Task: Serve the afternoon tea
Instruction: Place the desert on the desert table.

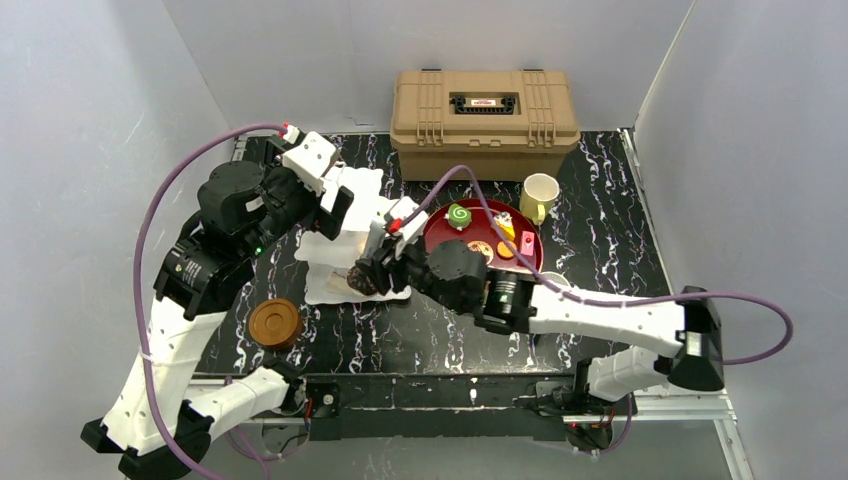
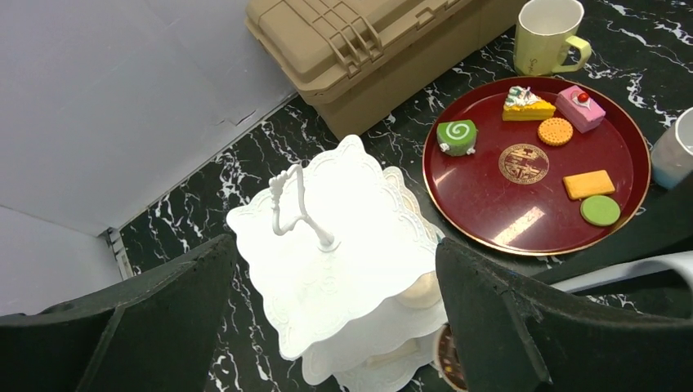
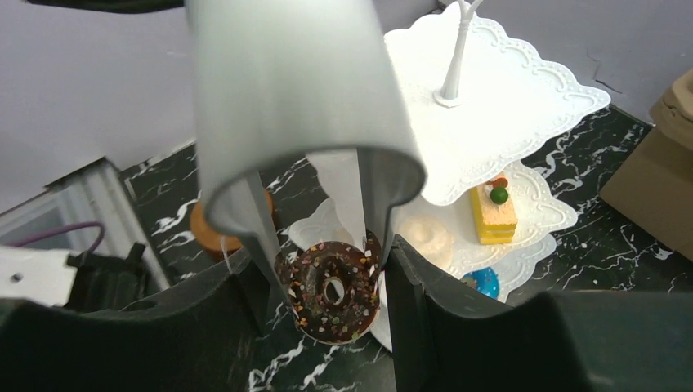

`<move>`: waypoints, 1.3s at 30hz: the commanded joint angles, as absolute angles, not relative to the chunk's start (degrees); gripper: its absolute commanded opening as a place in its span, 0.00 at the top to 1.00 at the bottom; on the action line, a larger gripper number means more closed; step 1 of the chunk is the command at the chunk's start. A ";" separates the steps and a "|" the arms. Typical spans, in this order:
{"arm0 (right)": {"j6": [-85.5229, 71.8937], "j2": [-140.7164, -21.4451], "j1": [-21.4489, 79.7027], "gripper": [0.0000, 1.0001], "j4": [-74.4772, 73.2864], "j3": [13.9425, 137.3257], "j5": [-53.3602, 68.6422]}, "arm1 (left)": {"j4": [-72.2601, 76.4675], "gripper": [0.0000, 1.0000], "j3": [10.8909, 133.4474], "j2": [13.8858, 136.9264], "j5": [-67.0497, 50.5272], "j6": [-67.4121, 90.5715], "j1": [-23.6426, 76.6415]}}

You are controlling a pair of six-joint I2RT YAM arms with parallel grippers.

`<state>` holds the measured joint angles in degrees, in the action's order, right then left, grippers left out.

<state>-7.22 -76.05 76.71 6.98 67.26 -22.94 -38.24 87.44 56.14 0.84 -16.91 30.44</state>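
Top view: the left pincer (image 1: 340,215) hangs over the white stand (image 1: 362,190), which stands on the black marbled counter (image 1: 600,200) left of the red tray (image 1: 436,232). The right pincer (image 1: 365,275) is at the stand's near edge, grasping a chocolate donut (image 1: 360,281). The cream-yellow mug (image 1: 540,195) stands just beside the tray's far right rim. The white mug (image 1: 555,281) is near the tray's front rim, half hidden by the right arm. The brown coaster (image 1: 275,323) lies front left, apart from the stand. The tan case (image 1: 485,120) sits at the back.

Left wrist view: the pincer is released, its fingers (image 2: 147,327) spread wide either side of the stand's top tier, not touching it. On the tray sit the green roll (image 2: 457,136), a yellow cake slice (image 2: 527,104), a pink cake (image 2: 580,109), a round biscuit (image 2: 556,131), an orange rectangle (image 2: 588,184) and a green disc (image 2: 601,210). The yellow mug is beyond the tray and the white mug is at the right edge.

Right wrist view: the donut, with sprinkles, stands on edge, gripped between both fingers (image 3: 417,302) well above the lowest tier. The middle tier holds an orange-yellow cake (image 3: 493,211) and a pale ring (image 3: 429,237). The blue donut (image 3: 482,282) is on the bottom tier. A blurred pale tube blocks the upper left.
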 commanded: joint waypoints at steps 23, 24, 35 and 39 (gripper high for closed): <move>13.82 -96.01 84.64 0.61 60.84 63.57 -51.68 | -39.55 0.10 87.39 53.88 -3.38 -16.79 30.32; 14.25 -96.57 84.64 0.61 62.11 63.47 -51.76 | -39.55 0.10 87.39 53.88 -3.47 -16.85 30.32; 16.29 -102.17 84.64 0.51 69.50 64.61 -51.44 | -40.21 0.10 87.71 53.83 -4.54 -16.95 30.33; 16.44 -103.68 84.55 0.51 71.03 65.28 -50.95 | -40.39 0.10 87.60 53.70 -4.79 -16.82 30.34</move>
<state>15.49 -102.54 84.40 63.46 63.18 -50.37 -39.55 87.44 54.63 -3.77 -16.93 30.44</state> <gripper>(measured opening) 0.566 0.897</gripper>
